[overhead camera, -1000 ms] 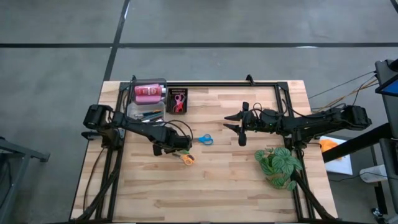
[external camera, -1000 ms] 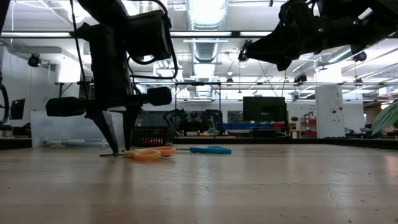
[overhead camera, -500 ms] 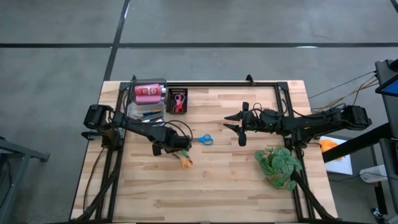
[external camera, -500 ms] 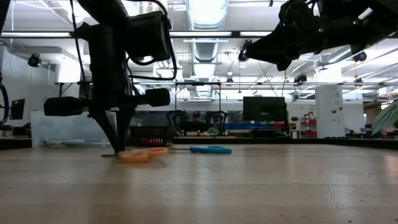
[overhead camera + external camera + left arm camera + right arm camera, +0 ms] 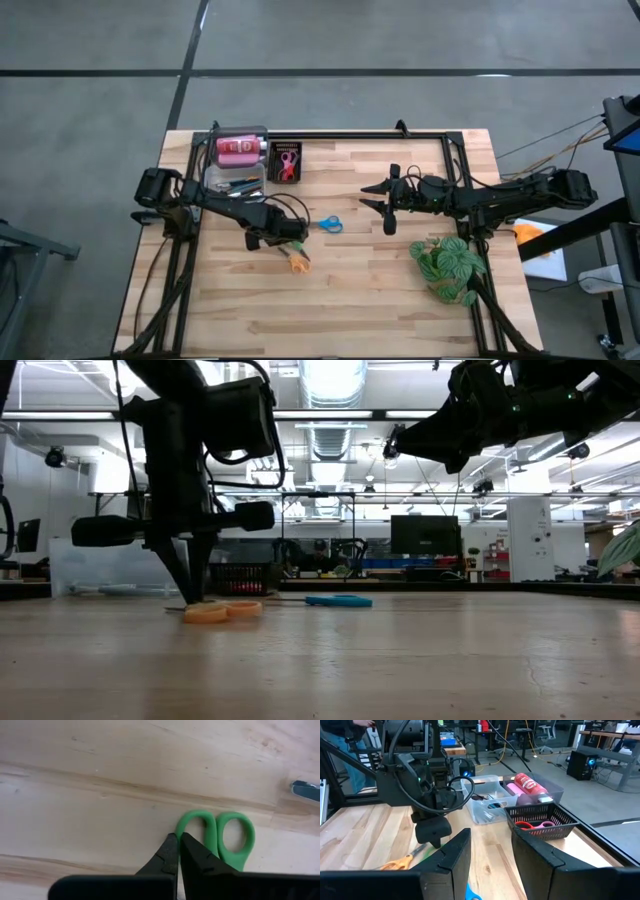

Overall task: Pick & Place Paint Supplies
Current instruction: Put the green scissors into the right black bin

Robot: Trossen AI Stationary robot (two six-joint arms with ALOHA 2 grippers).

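Orange-handled scissors (image 5: 298, 261) lie flat on the wood table, handle loops (image 5: 222, 611) toward the near edge. My left gripper (image 5: 286, 246) stands beside them pointing down, shut at a handle loop of green-handled scissors. Blue-handled scissors (image 5: 330, 224) lie flat to the right of them. My right gripper (image 5: 388, 208) hovers open, high above mid-table, touching nothing. A pink bottle (image 5: 238, 149) and brushes (image 5: 240, 184) lie in the clear tub; red scissors (image 5: 287, 164) sit in the black basket. My left gripper comes from above, fingertips (image 5: 172, 845) pointing down and closed together on the green scissors at a handle loop (image 5: 200, 827). The fingers themselves hide the blades and the exact place of contact. The scissors lie flat on the table (image 5: 205, 614).
The clear tub (image 5: 492, 802) and black basket (image 5: 542, 817) stand at the far left of the table. A green leafy plant (image 5: 448, 266) sits near the right edge. A black frame (image 5: 400, 134) borders the far edge. Bare wood lies along the near side (image 5: 350, 310).
My left gripper has shut: its fingertips, apart a second ago in the low view, now meet. The orange scissors have turned about on the table, their handle loops swinging toward the near left; they remain flat on the wood.
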